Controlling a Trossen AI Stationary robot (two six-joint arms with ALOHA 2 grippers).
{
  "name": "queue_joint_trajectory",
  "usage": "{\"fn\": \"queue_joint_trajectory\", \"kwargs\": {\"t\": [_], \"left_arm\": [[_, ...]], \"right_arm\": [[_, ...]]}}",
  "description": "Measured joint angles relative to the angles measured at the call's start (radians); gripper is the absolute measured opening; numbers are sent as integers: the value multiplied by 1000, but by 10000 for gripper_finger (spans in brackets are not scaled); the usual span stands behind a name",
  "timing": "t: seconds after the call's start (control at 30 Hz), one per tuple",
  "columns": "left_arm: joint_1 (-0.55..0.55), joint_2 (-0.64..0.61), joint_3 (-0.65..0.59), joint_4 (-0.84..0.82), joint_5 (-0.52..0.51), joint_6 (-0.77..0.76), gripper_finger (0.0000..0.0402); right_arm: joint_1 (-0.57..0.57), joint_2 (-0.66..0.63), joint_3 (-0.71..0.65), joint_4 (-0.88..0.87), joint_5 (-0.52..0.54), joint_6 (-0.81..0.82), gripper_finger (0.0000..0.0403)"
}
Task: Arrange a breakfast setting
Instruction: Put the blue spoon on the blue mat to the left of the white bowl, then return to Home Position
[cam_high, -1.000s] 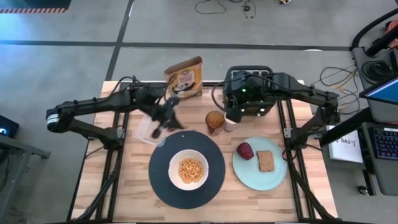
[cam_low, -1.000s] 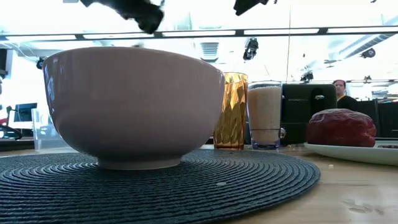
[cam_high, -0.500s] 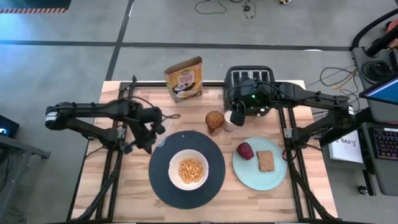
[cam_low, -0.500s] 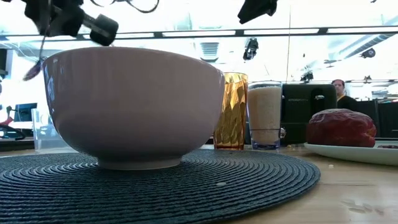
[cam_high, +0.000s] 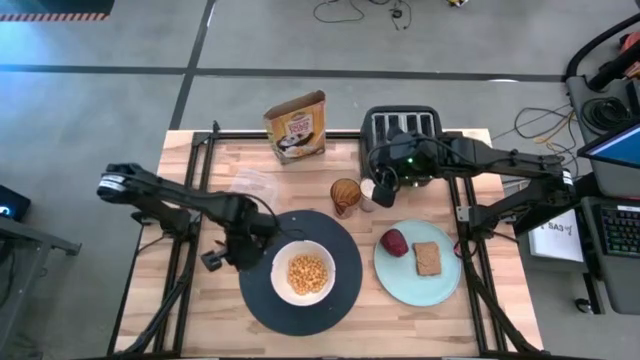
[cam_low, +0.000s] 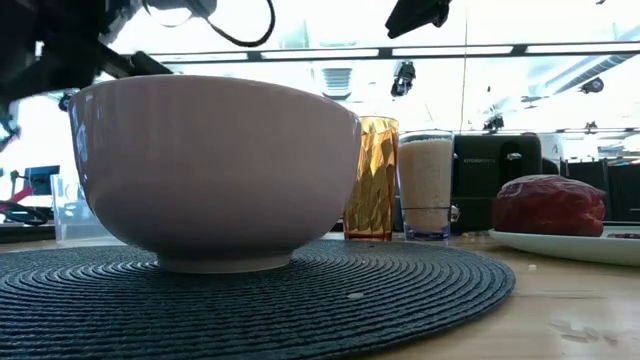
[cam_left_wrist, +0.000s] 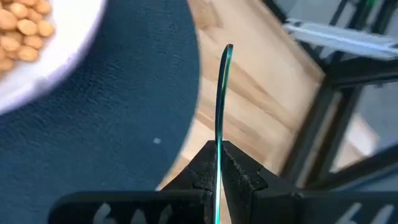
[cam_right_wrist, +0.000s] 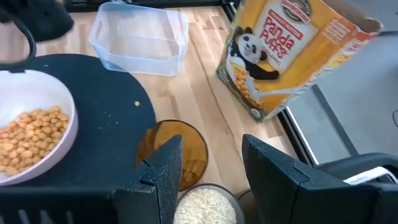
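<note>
The white bowl (cam_high: 303, 272) of yellow cereal sits on the large black round plate (cam_high: 258, 300). The brown toast slice (cam_high: 427, 258) and the dark red fruit (cam_high: 395, 242) lie on the pale green plate (cam_high: 400, 278). The cereal box (cam_high: 297, 125) stands at the far edge. My left gripper (cam_high: 243, 250) is over the black plate's left rim, shut on a thin clear piece (cam_left_wrist: 221, 93) seen edge-on. My right gripper (cam_high: 383, 187) hangs open and empty above an amber glass (cam_right_wrist: 180, 146) and a cup of white grains (cam_right_wrist: 205, 208). My left gripper pinches the thin clear piece by its edge (cam_left_wrist: 218, 149) between its two fingers. The piece stands out straight ahead of the fingertips, slightly bowed, over the black plate's rim and the wooden table. What the piece is cannot be told from this edge-on view.
A clear open container (cam_high: 250, 182) sits on the table far-left of the black plate. The black four-slot toaster (cam_high: 403, 122) stands at the far edge, right of the cereal box. Dark frame rails run along both sides of the table.
My left gripper has swung from beside the clear container toward the table's near edge and now sits at the black plate's left rim, still shut. My right arm has drawn back off the toaster a little.
</note>
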Motion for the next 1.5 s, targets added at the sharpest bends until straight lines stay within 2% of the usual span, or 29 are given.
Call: {"fn": "queue_joint_trajectory", "kwargs": {"t": [0.2,0.7,1.2,1.37,1.5], "left_arm": [[-37,60,0,95,-48,11,0],[-52,118,0,212,-139,250,0],[-52,118,0,242,-140,225,53],[-52,89,0,179,-105,158,47],[-54,61,0,130,-150,131,18]], "right_arm": [[43,0,-1,15,0,4,157],[129,0,-1,13,2,39,157],[147,0,-1,12,2,38,157],[147,0,-1,12,2,37,157],[147,0,-1,14,5,37,157]]}}
